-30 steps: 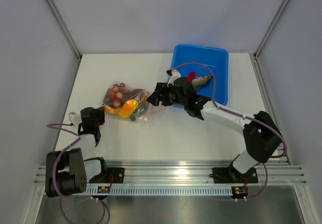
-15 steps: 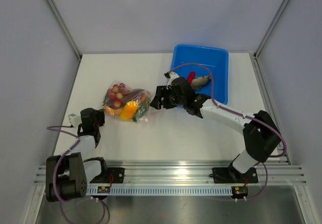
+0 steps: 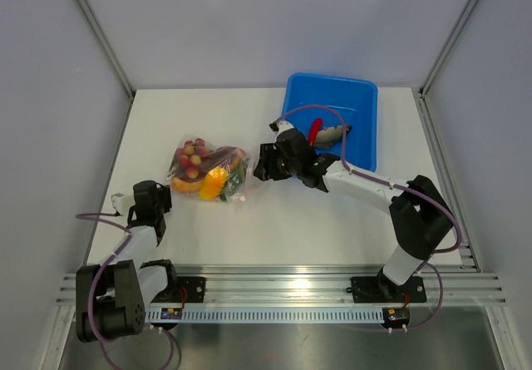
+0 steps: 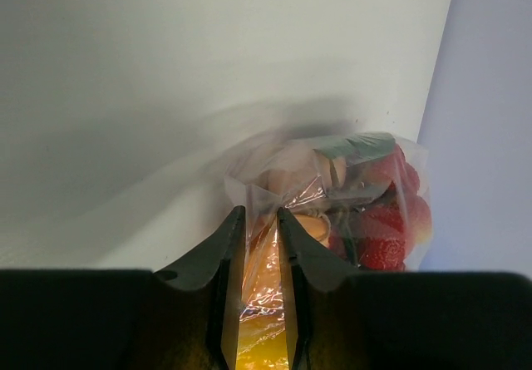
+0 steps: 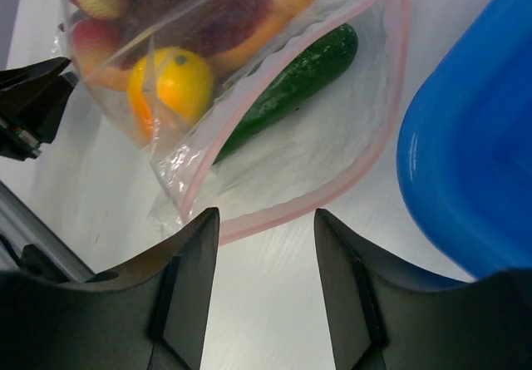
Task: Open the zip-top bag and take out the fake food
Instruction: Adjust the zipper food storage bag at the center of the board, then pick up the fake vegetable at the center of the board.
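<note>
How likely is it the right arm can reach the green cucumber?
Probably yes: the zip-top bag gapes toward the open right gripper, and the cucumber lies just inside the mouth.

The zip-top bag is clear film with a pink strip round its mouth, and through it show a dark green cucumber, an orange-yellow fruit with a dark dot on top, and a red grape bunch (some grapes paler, nearer pink). The tub is bright blue, the fish in it grey and the pepper red. The table is plain white, and the left tool and right tool are black.
</note>
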{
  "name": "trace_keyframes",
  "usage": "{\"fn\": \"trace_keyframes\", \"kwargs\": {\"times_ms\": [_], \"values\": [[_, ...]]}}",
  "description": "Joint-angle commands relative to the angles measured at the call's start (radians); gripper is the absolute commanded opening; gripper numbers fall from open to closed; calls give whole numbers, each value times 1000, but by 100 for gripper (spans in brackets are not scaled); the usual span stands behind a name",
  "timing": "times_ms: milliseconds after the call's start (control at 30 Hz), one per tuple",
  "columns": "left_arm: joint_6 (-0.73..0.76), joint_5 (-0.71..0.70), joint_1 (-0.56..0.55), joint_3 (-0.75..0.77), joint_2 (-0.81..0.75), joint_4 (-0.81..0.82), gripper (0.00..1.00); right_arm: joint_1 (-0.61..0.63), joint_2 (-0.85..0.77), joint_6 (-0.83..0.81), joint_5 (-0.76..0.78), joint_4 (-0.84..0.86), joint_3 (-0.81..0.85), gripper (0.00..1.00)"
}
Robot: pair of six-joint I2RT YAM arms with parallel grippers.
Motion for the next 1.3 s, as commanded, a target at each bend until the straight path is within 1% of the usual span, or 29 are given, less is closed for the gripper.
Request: {"fn": "trace_keyframes", "kwargs": {"times_ms": [0,233,433,633,800,867,1133,1267], "values": [[-14,-50,4,7,-30,-34,24,12,38,-28,69,-5,63,56],[-11,-71,1,13,-58,-80,24,41,136,-39,154,-23,142,55],[-13,-87,-8,21,-66,-109,24,61,235,-31,163,-33,236,55],[-13,-94,-11,26,-73,-123,24,61,325,10,151,-65,322,62],[-14,-104,-14,27,-82,-137,24,61,377,57,129,-86,377,68],[-14,-107,-16,27,-82,-140,24,63,387,73,129,-97,388,71],[-13,-105,-20,29,-78,-143,24,63,446,136,142,-121,451,76],[-14,-101,-23,30,-76,-142,24,69,476,163,188,-132,478,80]]}}
